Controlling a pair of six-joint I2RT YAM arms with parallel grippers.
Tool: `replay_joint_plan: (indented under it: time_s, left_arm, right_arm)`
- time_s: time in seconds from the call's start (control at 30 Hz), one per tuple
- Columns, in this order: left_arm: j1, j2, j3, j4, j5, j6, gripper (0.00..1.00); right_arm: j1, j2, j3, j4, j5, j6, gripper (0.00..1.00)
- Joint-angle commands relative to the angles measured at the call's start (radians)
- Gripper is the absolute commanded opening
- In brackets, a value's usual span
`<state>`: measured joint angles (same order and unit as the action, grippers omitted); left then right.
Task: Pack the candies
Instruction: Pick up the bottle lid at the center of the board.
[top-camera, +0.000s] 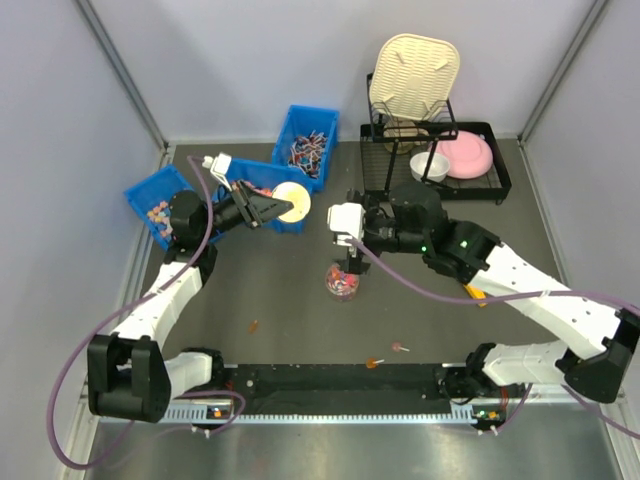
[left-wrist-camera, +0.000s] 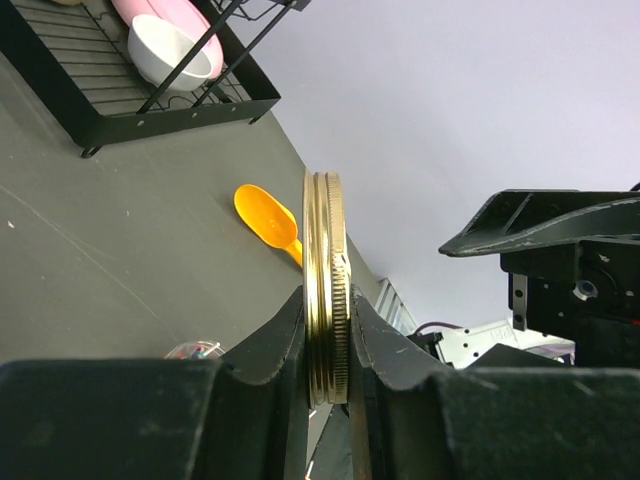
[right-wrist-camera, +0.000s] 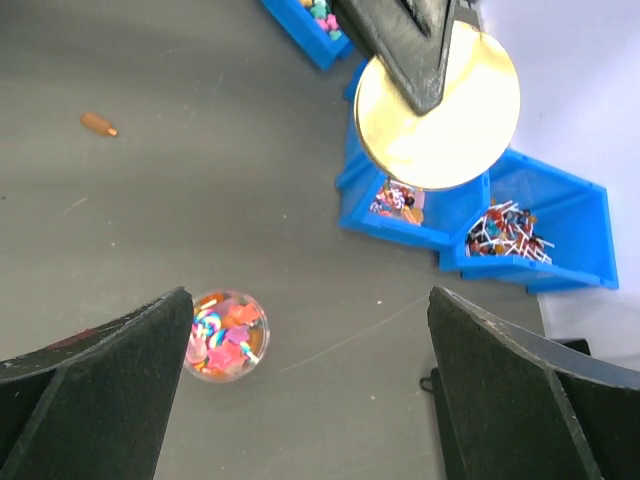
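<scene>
A small clear jar (top-camera: 343, 281) stands mid-table, filled with candies (right-wrist-camera: 226, 333) in pink, orange and red. My left gripper (top-camera: 272, 208) is shut on a round gold lid (top-camera: 291, 202), held over the middle blue bin (top-camera: 262, 178), left of the jar. In the left wrist view the lid (left-wrist-camera: 326, 250) stands edge-on, pinched between both fingers. My right gripper (right-wrist-camera: 310, 300) hangs open above the table, with the jar just inside its left finger (right-wrist-camera: 110, 370) and below it. More candies (right-wrist-camera: 398, 200) lie in the middle bin (right-wrist-camera: 372, 215).
A left blue bin (top-camera: 150, 190) and a right blue bin (top-camera: 308, 125) of stick sweets flank the middle one. A black dish rack (top-camera: 497, 160) with bowls stands back right. An orange scoop (top-camera: 475, 293) lies under the right arm. Loose sweets (top-camera: 253, 326) dot the front.
</scene>
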<state>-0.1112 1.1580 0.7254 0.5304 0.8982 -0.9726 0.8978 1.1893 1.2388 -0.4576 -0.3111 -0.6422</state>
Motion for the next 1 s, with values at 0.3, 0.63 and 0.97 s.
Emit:
replay_joint_plan:
  time_s: [0.3,0.63,0.97]
  left_arm:
    - [-0.016,0.075,0.121,-0.242,0.09,0.167,0.0]
    - [-0.03,0.074,0.095,-0.182,0.142,0.147,0.0]
    - [-0.053,0.068,0.105,-0.293,0.189,0.247,0.0]
  right_arm:
    - [0.082,0.191,0.208,0.034,0.115,-0.022,0.99]
    - [0.089,0.285,0.206,0.115,0.185,-0.062,0.99]
    - [0.089,0.343,0.263,0.109,0.155,-0.033,0.99]
